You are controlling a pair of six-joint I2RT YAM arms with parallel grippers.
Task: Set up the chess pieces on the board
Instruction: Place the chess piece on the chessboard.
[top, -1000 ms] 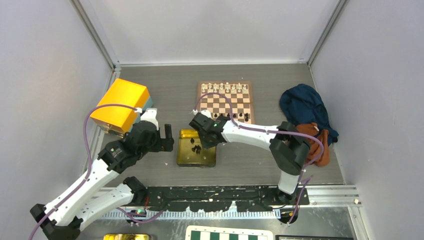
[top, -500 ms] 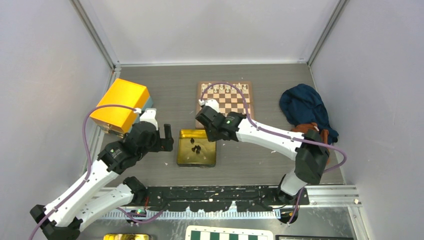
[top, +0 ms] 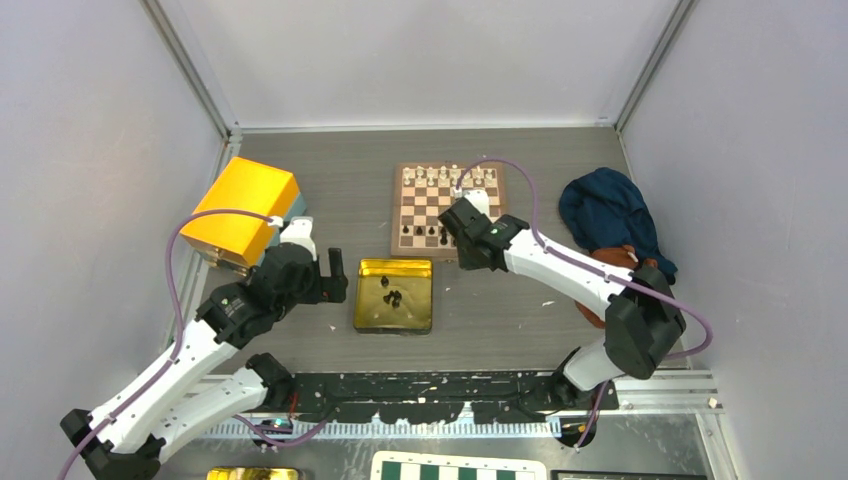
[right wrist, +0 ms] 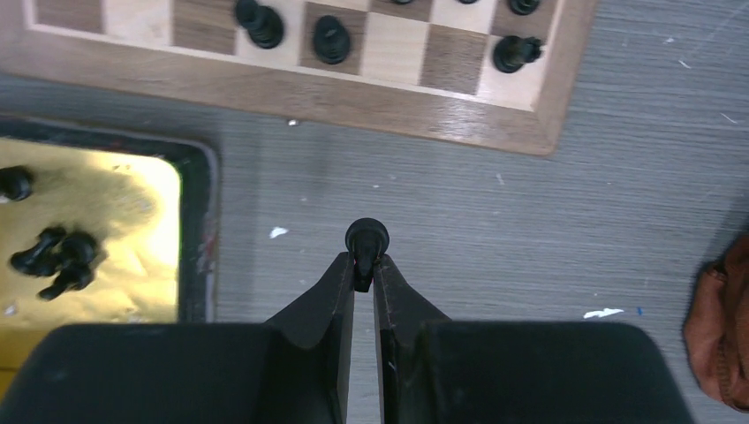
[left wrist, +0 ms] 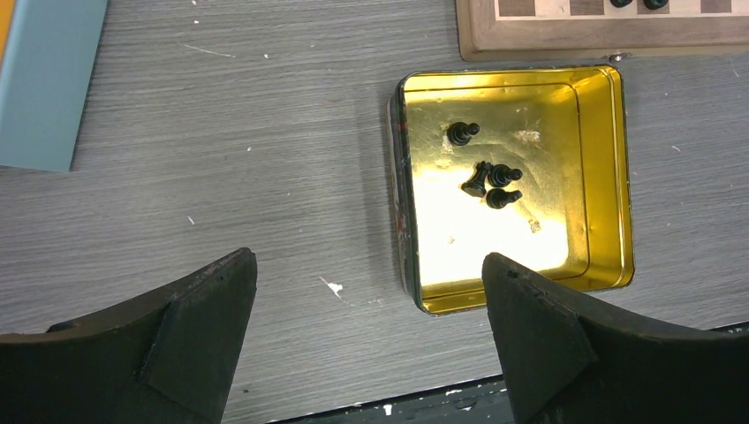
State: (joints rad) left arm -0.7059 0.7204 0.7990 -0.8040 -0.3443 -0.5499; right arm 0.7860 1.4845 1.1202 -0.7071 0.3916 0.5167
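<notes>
Right gripper pinching a black chess piece, likely a pawn, over the table just off the board rim. Left gripper spread wide beside gold tin; four black pieces inside.

White arm links, black joints, purple cables, black wedge-fingered hands

Pale grey walls enclose a grey wood-grain table under soft, even light.
</notes>
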